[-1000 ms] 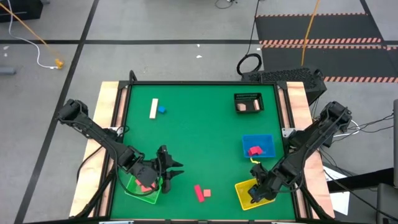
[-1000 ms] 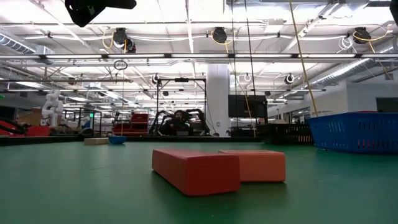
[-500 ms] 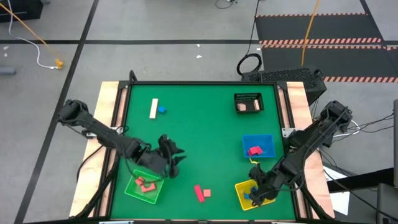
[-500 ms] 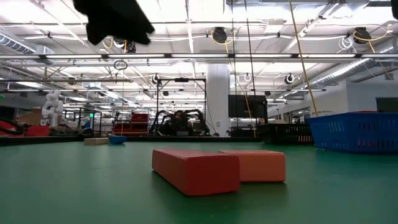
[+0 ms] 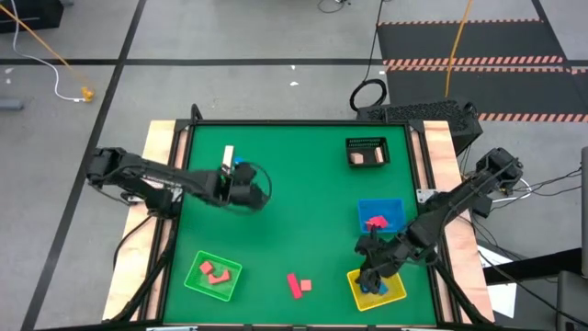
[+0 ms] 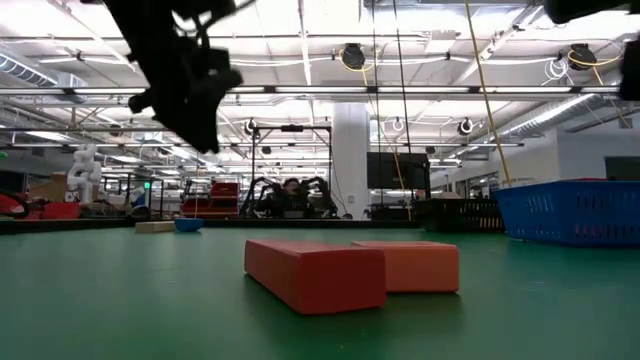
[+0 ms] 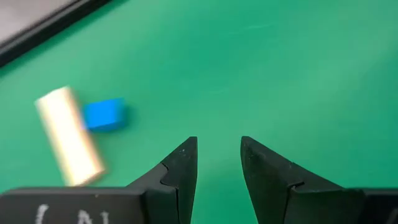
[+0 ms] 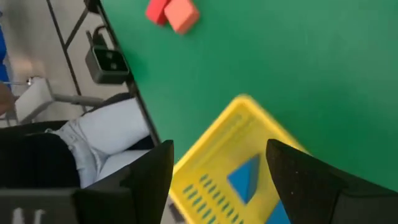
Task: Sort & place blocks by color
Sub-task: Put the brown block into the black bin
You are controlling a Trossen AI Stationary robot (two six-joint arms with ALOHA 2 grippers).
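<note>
- While the left gripper (image 5: pixel 260 190) hangs over the green table (image 5: pixel 294 198) at about ten o'clock from its middle, its two fingers (image 7: pixel 181 174) stand a narrow gap apart with nothing between them.
- At about eleven o'clock from that gripper, close by, lie the cream bar (image 5: pixel 228 158) and the small blue cube (image 5: pixel 240 162), touching side by side; the left wrist view shows both on bare green felt.
- Toward five o'clock on the table, the right gripper (image 5: pixel 369 267) hovers above the yellow tray (image 5: pixel 397 292), its fingers (image 8: pixel 152 171) spread wide and empty.
- Inside the yellow tray rest blue blocks (image 8: pixel 246 176), seen between those fingers in the right wrist view.
- At three o'clock sits the blue tray (image 5: pixel 395 206) with red blocks (image 5: pixel 375 222) in it.
- At eight o'clock, the green tray (image 5: pixel 197 284) holds pink-red blocks (image 5: pixel 213 271).
- At six o'clock, near the front edge, a red bar (image 5: pixel 293 285) lies touching a pink cube (image 5: pixel 305 285); the low view shows them side by side on the felt.
- At one o'clock stands the black mesh basket (image 5: pixel 367 143) with tan blocks (image 5: pixel 367 158) inside.
- Beyond the table edge in the right wrist view, a seated person's legs (image 8: pixel 99 140) show.
</note>
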